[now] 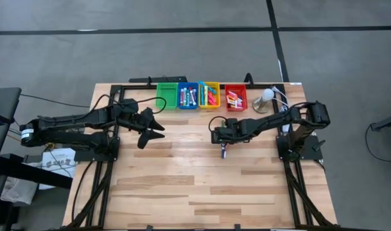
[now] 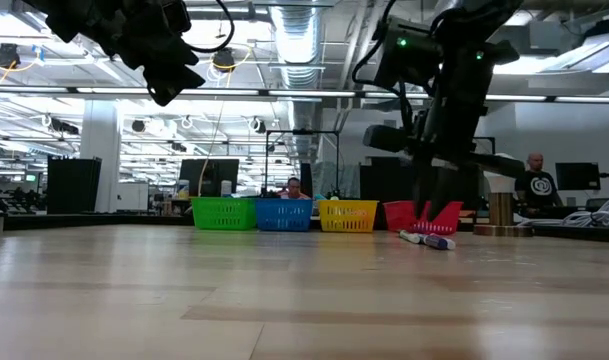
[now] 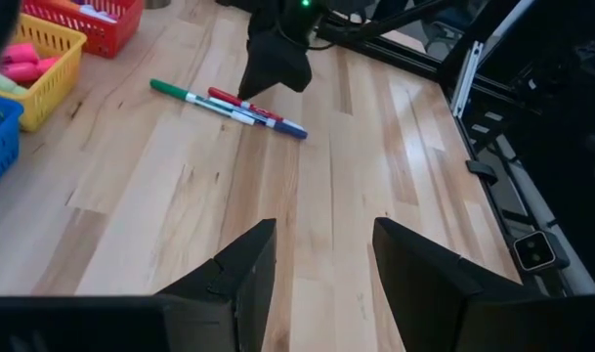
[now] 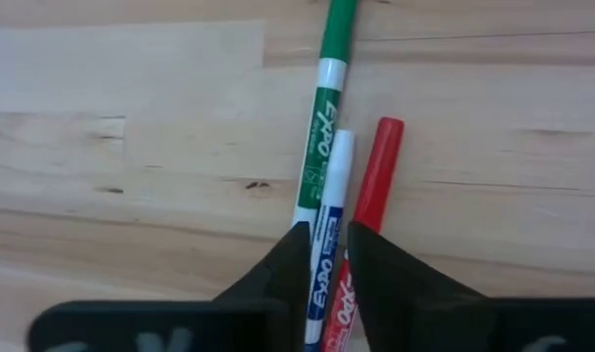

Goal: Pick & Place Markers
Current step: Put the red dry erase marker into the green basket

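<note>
Pale grained wood table [image 4: 131, 147] bears slim glossy cylindrical markers [image 4: 321, 127].

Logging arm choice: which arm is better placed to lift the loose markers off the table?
Right. Its hand is already down over the blue marker, fingers straddling it; the left hand hangs open, high and away.

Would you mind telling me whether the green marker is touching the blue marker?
Touching. The right wrist view shows the green marker lying flush along the blue marker, with no wood visible between their barrels.
</note>
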`<move>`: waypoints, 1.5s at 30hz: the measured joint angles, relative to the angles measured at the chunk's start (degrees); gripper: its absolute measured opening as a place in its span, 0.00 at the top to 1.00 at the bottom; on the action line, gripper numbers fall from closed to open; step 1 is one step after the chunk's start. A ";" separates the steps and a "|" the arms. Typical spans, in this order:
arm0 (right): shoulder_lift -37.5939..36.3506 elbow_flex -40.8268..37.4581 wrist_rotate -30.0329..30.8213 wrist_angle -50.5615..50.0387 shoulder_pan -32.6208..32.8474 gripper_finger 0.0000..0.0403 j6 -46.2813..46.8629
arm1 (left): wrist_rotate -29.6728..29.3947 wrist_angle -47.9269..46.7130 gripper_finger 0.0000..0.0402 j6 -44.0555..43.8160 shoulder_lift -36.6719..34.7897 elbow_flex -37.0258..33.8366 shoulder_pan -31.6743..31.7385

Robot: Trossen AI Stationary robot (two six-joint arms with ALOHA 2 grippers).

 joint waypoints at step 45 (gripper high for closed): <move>6.01 -1.75 -1.76 -0.12 0.17 0.79 0.58 | 0.06 -0.43 0.57 0.28 0.01 -0.02 0.21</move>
